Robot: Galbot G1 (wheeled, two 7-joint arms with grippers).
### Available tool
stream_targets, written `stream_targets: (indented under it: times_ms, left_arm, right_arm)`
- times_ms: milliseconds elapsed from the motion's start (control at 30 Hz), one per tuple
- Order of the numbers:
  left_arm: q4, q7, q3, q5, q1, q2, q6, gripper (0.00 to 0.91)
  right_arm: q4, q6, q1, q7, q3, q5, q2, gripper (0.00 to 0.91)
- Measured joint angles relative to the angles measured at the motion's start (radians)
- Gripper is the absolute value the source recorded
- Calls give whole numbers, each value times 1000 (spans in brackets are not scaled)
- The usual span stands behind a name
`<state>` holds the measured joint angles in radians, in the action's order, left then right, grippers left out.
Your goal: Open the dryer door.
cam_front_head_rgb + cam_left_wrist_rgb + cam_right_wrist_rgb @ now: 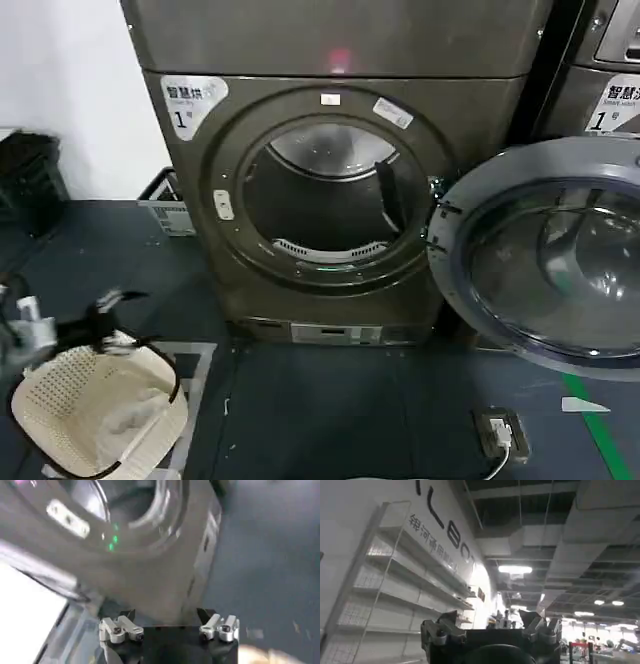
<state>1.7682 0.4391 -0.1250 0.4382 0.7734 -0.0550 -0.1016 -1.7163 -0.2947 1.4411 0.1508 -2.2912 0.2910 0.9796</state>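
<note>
The dryer [340,190] occupied the centre of the head view, its drum opening fully exposed. The dryer door [545,255] stood swung wide on the hinge at the machine's right edge, the grey inner face and dark glass turned toward the camera; the opening step appeared essentially complete.

A laundry basket [95,410] with white cloth inside sat on the dark floor at lower left. The left gripper [110,315] hovered just above the basket rim, well apart from the door. In the left wrist view the left gripper [169,625] had its fingers spread wide, holding nothing, facing the dryer's lower front panel.

The right gripper [489,625] pointed up at shelving and ceiling; its fingers stood apart, empty.

Recommended practice: leave the door at full swing and keep either arm off the door's free edge. Open floor lay in front of the dryer between basket and door. A floor socket [498,432] with cable sat below the door.
</note>
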Motion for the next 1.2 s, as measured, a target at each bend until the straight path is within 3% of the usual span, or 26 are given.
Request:
stream_targets:
  times_ms: [200, 467, 1200]
  left_arm:
    - [-48, 56, 87, -134, 152, -106, -54, 907]
    - [-102, 85, 113, -303, 235, -164, -99, 907]
    - [-151, 144, 179, -364, 267, -176, -137, 907]
  right_arm:
    - [14, 1, -6, 2, 2, -3, -10, 907]
    - [18, 2, -6, 3, 3, -5, -9, 907]
    - [5, -1, 19, 8, -26, -4, 12, 907]
